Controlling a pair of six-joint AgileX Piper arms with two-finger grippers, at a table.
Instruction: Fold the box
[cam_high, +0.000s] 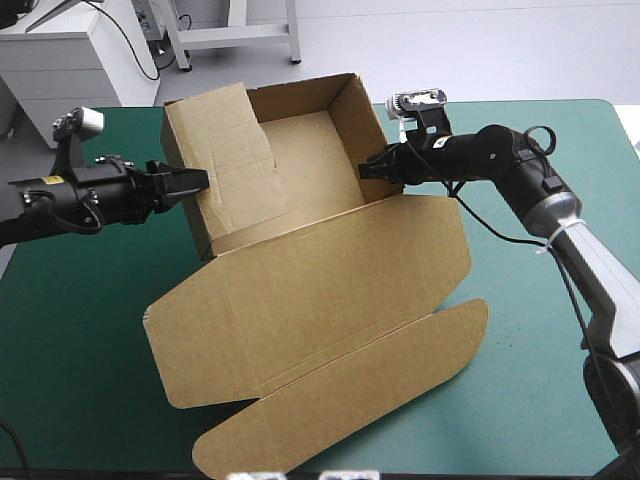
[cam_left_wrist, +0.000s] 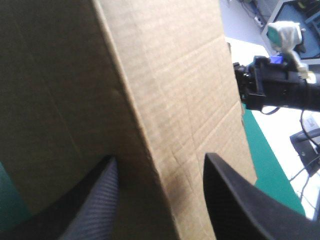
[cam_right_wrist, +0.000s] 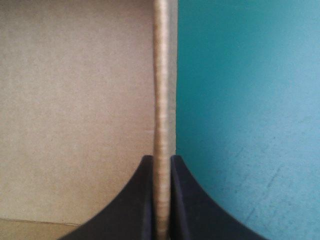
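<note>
**High view: brown tray caught at the right side wall**

Shows a brown corrugated-board box (cam_high: 300, 280) standing as an open tray on the teal-green table cover (cam_high: 80, 330). Back and side walls raised toward the far edge; lid and its rounded flaps flat toward the near edge. Nearly reaches the near edge with the outermost flap. Inside the left wall, a loose panel leaning over the tray floor.

Meets the tray's left wall with the black, fin-fingered left gripper (cam_high: 192, 181), coming in from the table's left side. Seen from the left wrist view, released (cam_left_wrist: 160, 157): fingers well apart, with the wall's upright folded corner between them and one board face toward each finger. Cannot tell whether either finger touches the board.

Pinches the right wall with the black, fin-fingered right gripper (cam_high: 368, 168). Seen from the right wrist view, all but closed (cam_right_wrist: 161, 159) on the wall's thin top edge, grasping it. Brown inner face on one side of that edge, bare cover on the other.

Leaves bare cover left of the lid beneath the left arm (cam_high: 60, 200). Leaves a wider bare stretch right of the lid beneath the right arm (cam_high: 560, 220). Fills the near middle of the table with the flat lid.
</note>
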